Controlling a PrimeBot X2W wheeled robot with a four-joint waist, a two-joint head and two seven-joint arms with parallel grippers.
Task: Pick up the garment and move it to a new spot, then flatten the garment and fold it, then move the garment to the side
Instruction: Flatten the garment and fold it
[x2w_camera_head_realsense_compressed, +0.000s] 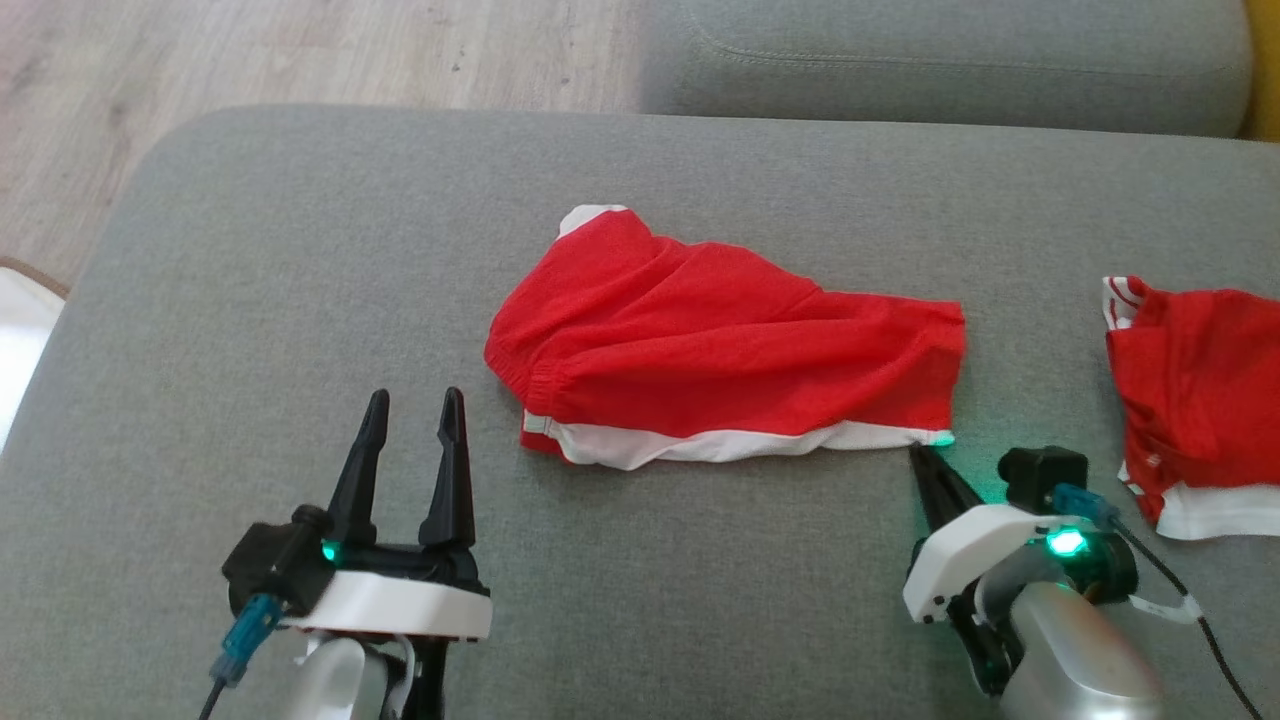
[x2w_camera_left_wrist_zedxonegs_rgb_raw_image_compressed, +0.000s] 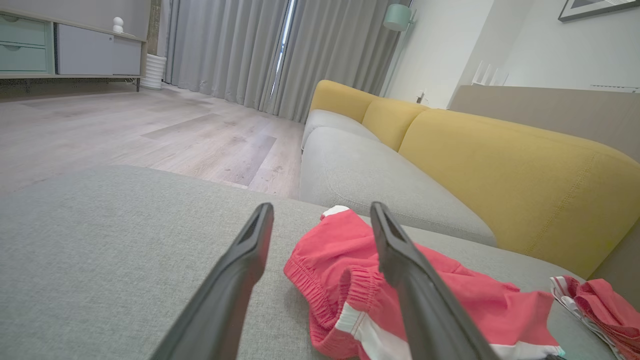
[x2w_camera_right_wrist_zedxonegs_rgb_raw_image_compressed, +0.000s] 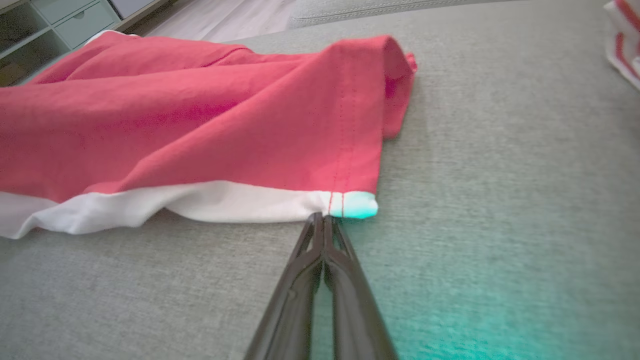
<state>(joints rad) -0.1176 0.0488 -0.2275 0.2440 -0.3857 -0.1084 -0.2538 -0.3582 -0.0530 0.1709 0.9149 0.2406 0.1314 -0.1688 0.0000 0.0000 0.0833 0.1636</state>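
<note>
Grey sofa cushion (x2w_camera_head_realsense_compressed: 300, 250), red garment (x2w_camera_head_realsense_compressed: 720, 340), left fingers (x2w_camera_head_realsense_compressed: 452, 460) spread near waistband (x2w_camera_head_realsense_compressed: 535, 385), right fingers (x2w_camera_head_realsense_compressed: 935, 480) clenched at hem corner (x2w_camera_head_realsense_compressed: 935, 437)

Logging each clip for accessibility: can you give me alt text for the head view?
Red shorts with white trim lie wrinkled on a grey cushion. The right gripper, shut, has its tips at the shorts' near right corner; the left gripper, open, is near the waistband end, not touching. Another red garment lies at the right edge.
</note>
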